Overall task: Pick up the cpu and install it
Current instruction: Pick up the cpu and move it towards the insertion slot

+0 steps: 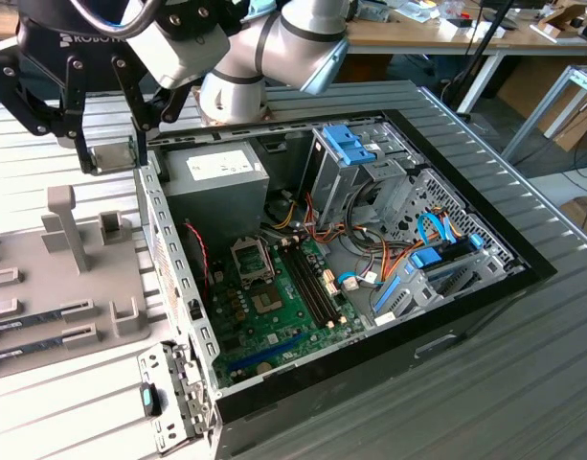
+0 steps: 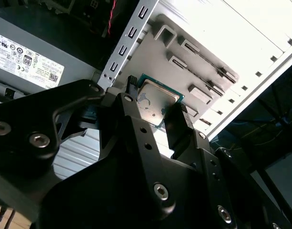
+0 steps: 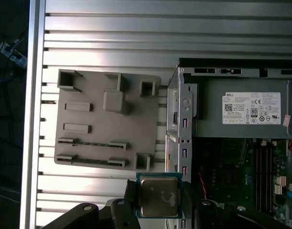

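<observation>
tray (image 1: 44, 287): grey parts holder at the exterior view's left, on the slatted table.
gripper (image 1: 111, 149): over the tray's far edge, just beside the case wall. Its fingers (image 2: 176, 124) are pinching the cpu by two opposite edges.
cpu (image 3: 158, 195): in the jaws, lifted clear of the tray. Its metal top and green rim show in both wrist views.
case (image 1: 370, 383): open, right of the tray.
psu (image 1: 216, 177): in the case corner nearest the gripper.
socket (image 1: 250, 257): on the green board, well apart from the gripper. It looks unfilled, though I can't be sure.
step: pick-up looks done; the chip is in carry and not yet installed.
needs: by my judgement, a move across the case wall and past the psu. The chip must then sit square and level over the socket, and go down gently, with no sliding.
</observation>
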Controlling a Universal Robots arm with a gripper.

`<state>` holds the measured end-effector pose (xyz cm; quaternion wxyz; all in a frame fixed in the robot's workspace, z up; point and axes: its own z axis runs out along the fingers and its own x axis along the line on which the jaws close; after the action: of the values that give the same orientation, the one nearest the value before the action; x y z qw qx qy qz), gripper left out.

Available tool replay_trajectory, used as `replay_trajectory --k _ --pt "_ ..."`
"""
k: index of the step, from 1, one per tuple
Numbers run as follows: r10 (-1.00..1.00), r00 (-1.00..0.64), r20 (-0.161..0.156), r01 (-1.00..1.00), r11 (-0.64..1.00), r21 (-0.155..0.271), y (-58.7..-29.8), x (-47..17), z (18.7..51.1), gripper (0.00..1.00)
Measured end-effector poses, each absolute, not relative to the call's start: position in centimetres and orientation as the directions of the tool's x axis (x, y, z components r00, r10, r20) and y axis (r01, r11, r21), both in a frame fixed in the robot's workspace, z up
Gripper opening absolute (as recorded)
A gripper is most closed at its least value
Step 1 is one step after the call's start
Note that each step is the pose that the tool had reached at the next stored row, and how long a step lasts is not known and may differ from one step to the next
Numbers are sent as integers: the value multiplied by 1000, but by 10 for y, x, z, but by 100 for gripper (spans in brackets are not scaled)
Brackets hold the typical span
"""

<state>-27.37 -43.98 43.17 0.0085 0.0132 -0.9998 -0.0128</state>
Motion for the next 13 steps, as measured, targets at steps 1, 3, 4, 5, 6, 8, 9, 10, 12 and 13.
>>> replay_trajectory --k 1,3,4,5,6,8,9,10,12,13 --pt "-27 -1000 17 -26 999 26 -440 -273 432 47" --pt "-27 -1000 17 -26 999 26 -441 -271 431 47" --pt "-27 -1000 17 -26 999 26 -441 -270 431 47" --pt "-27 -1000 17 -26 999 26 -442 -269 431 47" --pt "-27 -1000 17 -26 999 26 -442 -268 431 47" --pt "-27 -1000 17 -26 999 26 -443 -266 431 47" --pt "-27 -1000 17 -26 999 26 -444 -265 431 47" --pt "-27 -1000 17 -26 999 26 -444 -263 431 47" --pt "-27 -1000 17 -26 999 26 -445 -261 430 47" --pt "-27 -1000 17 -26 999 26 -446 -260 430 47"
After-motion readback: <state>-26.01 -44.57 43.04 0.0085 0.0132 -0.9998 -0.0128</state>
